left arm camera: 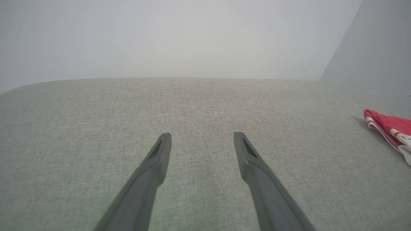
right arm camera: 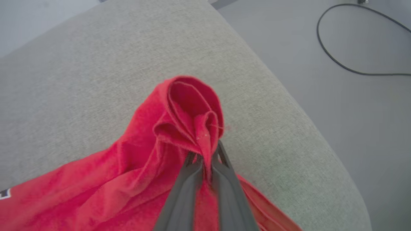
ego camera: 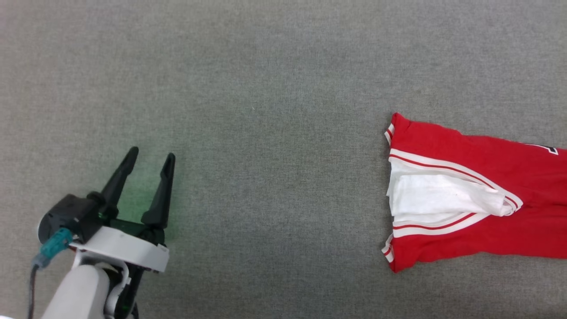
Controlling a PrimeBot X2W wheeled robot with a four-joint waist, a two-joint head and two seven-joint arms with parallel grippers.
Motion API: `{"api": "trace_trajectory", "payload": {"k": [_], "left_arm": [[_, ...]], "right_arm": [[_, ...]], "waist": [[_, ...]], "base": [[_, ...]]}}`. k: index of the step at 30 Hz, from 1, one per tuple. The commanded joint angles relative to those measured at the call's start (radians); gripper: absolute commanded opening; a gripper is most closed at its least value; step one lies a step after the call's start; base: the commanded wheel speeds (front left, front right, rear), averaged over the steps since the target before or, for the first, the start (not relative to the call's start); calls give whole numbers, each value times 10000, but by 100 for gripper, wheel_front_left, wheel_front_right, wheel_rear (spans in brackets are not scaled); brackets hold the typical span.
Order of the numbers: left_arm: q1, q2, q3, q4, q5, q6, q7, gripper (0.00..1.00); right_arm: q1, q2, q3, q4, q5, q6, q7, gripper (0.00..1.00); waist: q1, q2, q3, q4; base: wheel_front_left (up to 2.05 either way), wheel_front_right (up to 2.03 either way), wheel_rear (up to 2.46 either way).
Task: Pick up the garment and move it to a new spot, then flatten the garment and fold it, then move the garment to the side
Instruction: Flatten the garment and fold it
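**A soft red shirt, held by one small pinch**

The right gripper (right arm camera: 207,157) is nearly shut and is pinching a little bunch of the shirt (right arm camera: 128,166). The red cloth pokes up in a rolled peak just past its fingertips. The rest of the shirt spreads away under and beside the gripper, down on the table (right arm camera: 80,64). The table's round edge is near, on the gripper's other side.

The left gripper (ego camera: 151,153) is wide open and holds nothing. It hangs over bare table. The shirt is well off to its right. The end nearest it is the neck hole, with white cloth inside and red and white stripes round it.

I think this shirt is light and very floppy. It will not break, but it will not keep its shape either. Held at one spot, it would likely hang in a bundle and drag on the table. The cloth looks thin, so a small pinch may slip out under a hard pull.

To lay it flat, I would guess two holds work better than one, each on an edge or a corner, far apart. The striped band by the neck, or a shoulder beside it, looks like a good place for the left gripper to grab.
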Motion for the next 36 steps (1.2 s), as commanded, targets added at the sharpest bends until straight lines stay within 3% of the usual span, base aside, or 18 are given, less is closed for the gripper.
{"api": "trace_trajectory", "payload": {"k": [1, 11, 21, 26, 36], "left_arm": [[87, -65, -30, 48, 38, -26, 8, 100], [342, -548, -167, 360, -61, -26, 8, 100], [447, -1071, -443, 564, -95, -26, 8, 100], [443, -1260, -502, 632, -126, -26, 8, 100], [206, -1448, -484, 590, -217, -27, 8, 100]], "right_arm": [[235, -60, 291, -109, 182, -9, -73, 0], [1193, 153, 3134, -2669, 1061, -9, 510, 0], [1458, 1669, 5578, -5688, 1419, -8, 2369, 0], [1098, 2124, 6626, -5950, 1280, -8, 2740, 0], [525, 2387, 7388, -4928, 896, -8, 2132, 0]], "waist": [[0, 0, -141, -4], [0, 0, -908, 112], [0, 0, -1273, 673], [0, 0, -1280, 969], [0, 0, -882, 1358]], "base": [[0, 0, 0], [0, 0, 0], [0, 0, 0], [0, 0, 0], [0, 0, 0]]}}
